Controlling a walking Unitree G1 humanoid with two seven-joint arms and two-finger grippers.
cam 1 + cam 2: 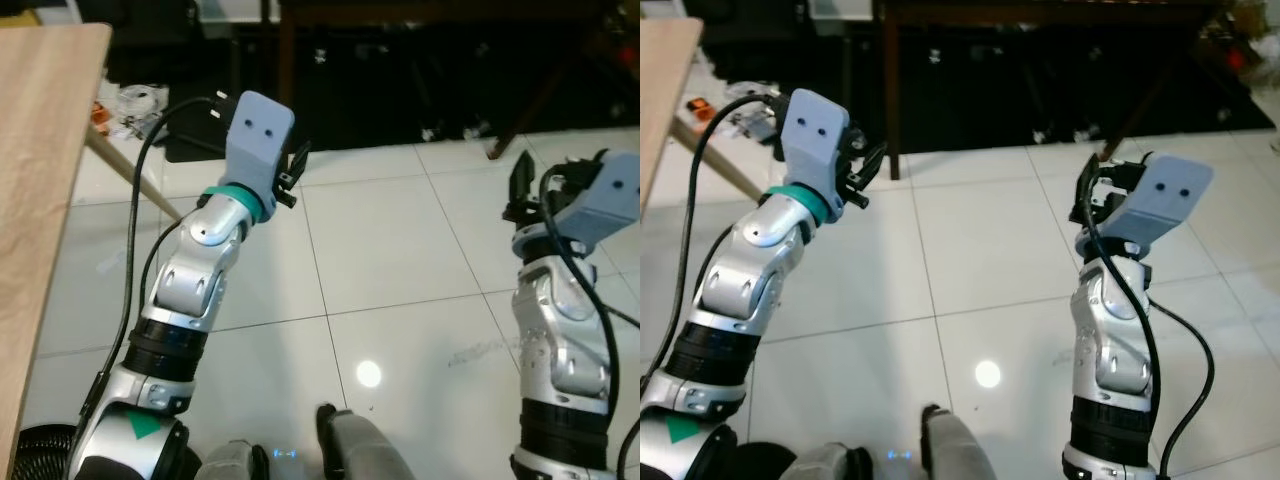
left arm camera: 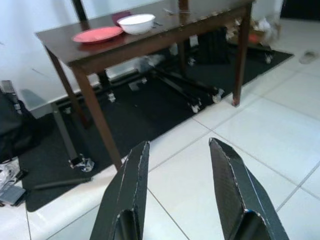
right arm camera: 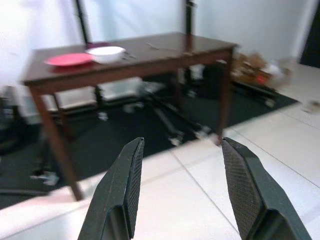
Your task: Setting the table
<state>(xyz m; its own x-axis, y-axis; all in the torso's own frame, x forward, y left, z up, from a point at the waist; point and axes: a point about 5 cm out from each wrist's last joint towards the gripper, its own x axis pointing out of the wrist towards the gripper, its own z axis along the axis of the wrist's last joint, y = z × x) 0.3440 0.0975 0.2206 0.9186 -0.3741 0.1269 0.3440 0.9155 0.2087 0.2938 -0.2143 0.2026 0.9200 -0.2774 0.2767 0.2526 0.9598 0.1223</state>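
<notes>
Glossy white tiled floor (image 1: 400, 250) meets a black rug; a pale wooden board (image 1: 40, 180) edges the robot's left. Both silver arms are raised above the tiles. From the left tool (image 2: 180, 165), fingers spread: a dark wooden worktop (image 2: 150, 37) carrying a flat red plate (image 2: 97, 34) just beside a round white bowl (image 2: 136, 22). The right tool (image 3: 182, 170), spread and holding nothing, faces the same worktop.
</notes>
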